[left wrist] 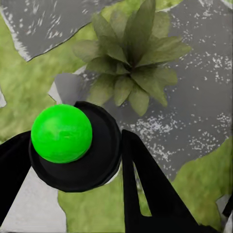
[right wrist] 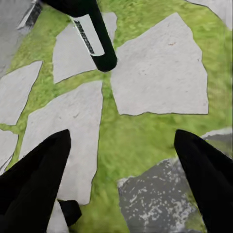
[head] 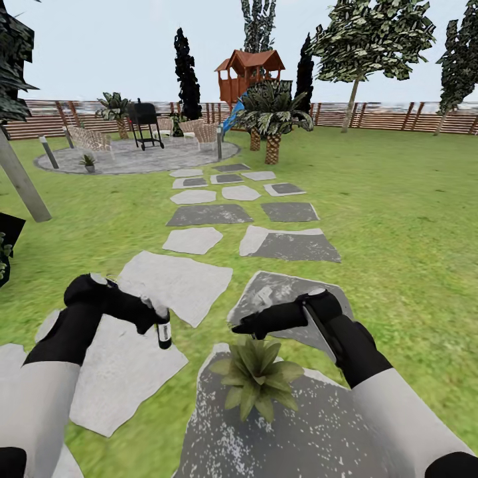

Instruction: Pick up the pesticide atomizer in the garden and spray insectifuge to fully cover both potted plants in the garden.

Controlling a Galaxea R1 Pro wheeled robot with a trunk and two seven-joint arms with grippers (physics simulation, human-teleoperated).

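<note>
Lowest in the head view's centre, a potted plant (head: pixel 255 375) sits on a grey stone slab (head: pixel 318 431). Just above it my right gripper (head: pixel 240 328) hangs released, fingers spread wide. At lower left my left gripper (head: pixel 158 317) is clenched around the pesticide atomizer (head: pixel 163 334), held upright over the pale slabs (head: pixel 174 281). Far off at upper left, the second potted plant (head: pixel 87 162) stands on the round patio (head: pixel 143 158), near the black grill (head: pixel 146 123)
</note>
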